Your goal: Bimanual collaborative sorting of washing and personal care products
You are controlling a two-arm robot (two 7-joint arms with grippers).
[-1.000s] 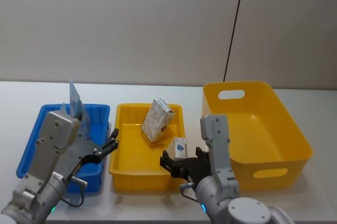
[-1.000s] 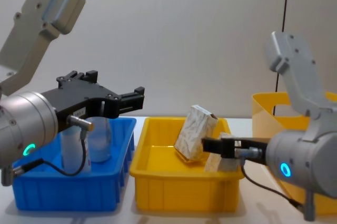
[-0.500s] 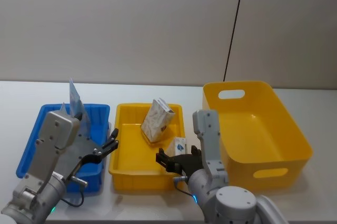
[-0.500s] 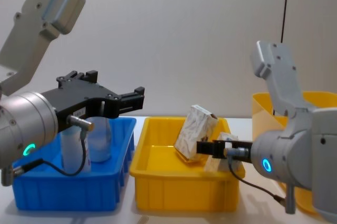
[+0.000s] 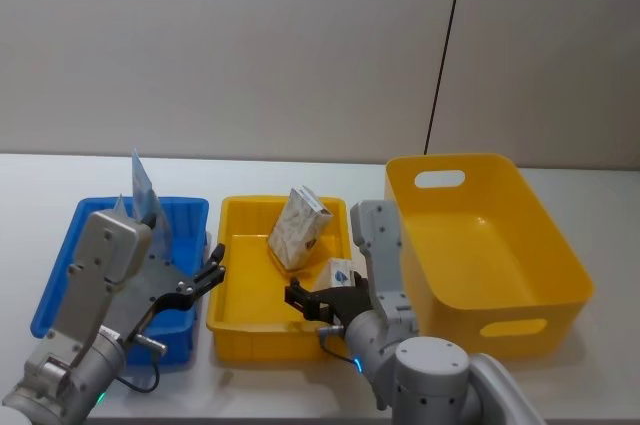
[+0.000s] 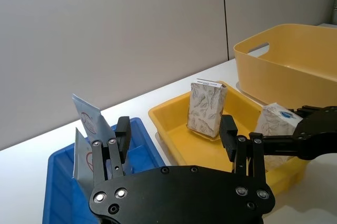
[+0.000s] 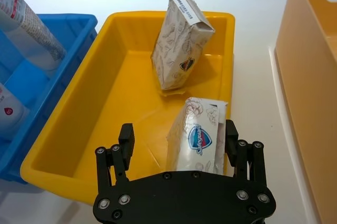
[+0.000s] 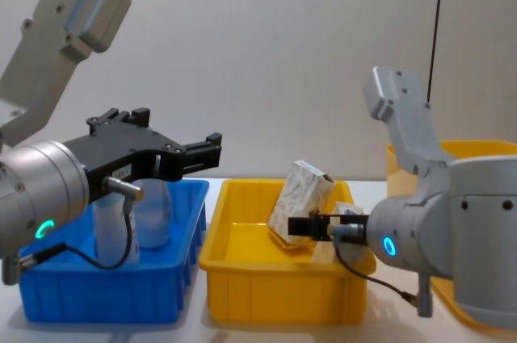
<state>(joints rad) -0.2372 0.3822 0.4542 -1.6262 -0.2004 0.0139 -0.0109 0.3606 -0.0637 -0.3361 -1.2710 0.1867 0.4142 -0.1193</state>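
Mostly hidden behind the left end effector (image 5: 216, 263) and its arm, the rectangular blue plastic bin (image 5: 185, 207) shows little of its inside from the head. The crimped top of the tall light-blue squeeze tube (image 5: 142, 183), with its red round logo, rises clear at the bin's twelve o'clock side, and the tube's lower part is covered. From the chest, a pale translucent bottle (image 8: 155, 215) stands in the same bin, its top behind the black fingers and a cable across it. That end effector hangs over the bin's three o'clock rim with its fingers spread, holding nothing.

At three o'clock of the blue bin, on the white table (image 5: 300, 173), sits the shallow yellow plastic tray (image 5: 245, 245). The larger white grey-patterned pack (image 5: 298, 227) leans tilted at its twelve o'clock end. The smaller white pack with a blue mark (image 7: 197, 140) stands upright near the tray's four o'clock corner, between the spread fingers of the right end effector (image 7: 179, 135). One finger is just beside the pack's edge and the other is apart from it; whether any finger touches it cannot be told. From the chest, the tray wall hides this pack's base.

At three o'clock of the tray stands the deep yellow plastic bin (image 5: 480, 245) with handle slots, cut off at the edge of the chest view.
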